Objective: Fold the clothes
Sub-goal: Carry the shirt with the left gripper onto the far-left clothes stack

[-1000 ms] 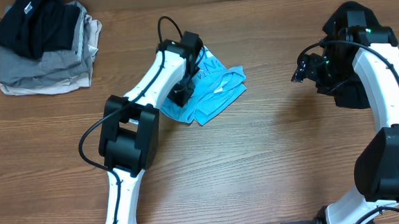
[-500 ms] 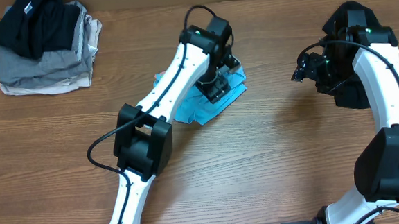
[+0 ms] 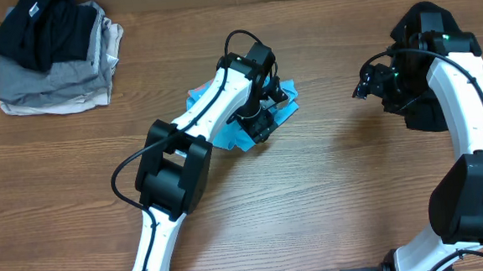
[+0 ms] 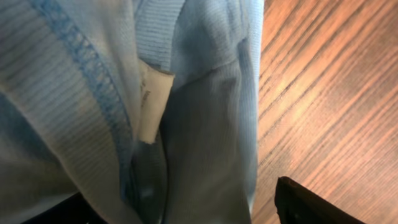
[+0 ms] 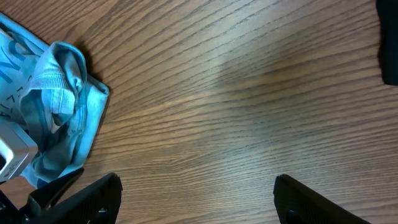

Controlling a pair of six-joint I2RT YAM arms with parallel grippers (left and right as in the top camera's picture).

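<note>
The sky-blue T-shirt (image 3: 227, 138) lies bunched in a heap at the middle of the wooden table, mostly hidden under my left arm. My left gripper (image 3: 259, 124) is pressed down on the heap. In the left wrist view the fabric (image 4: 199, 112), with its collar seam and a white label (image 4: 152, 106), fills the space between the wide-apart jaws (image 4: 180, 200). Bare wood shows between the cloth and the right finger (image 4: 311, 202). My right gripper (image 3: 364, 86) is open and empty over bare table (image 5: 196, 186), to the right of the shirt (image 5: 56, 106).
A pile of folded grey, beige and black clothes (image 3: 52, 55) sits at the back left corner. The table's far edge runs along the top of the overhead view. Part of my left arm (image 5: 12, 155) shows in the right wrist view beside the shirt.
My left arm swung from the shirt's left side over to its right, then drew back a little toward the front. The shirt is now bunched more tightly. The right arm has not moved.
</note>
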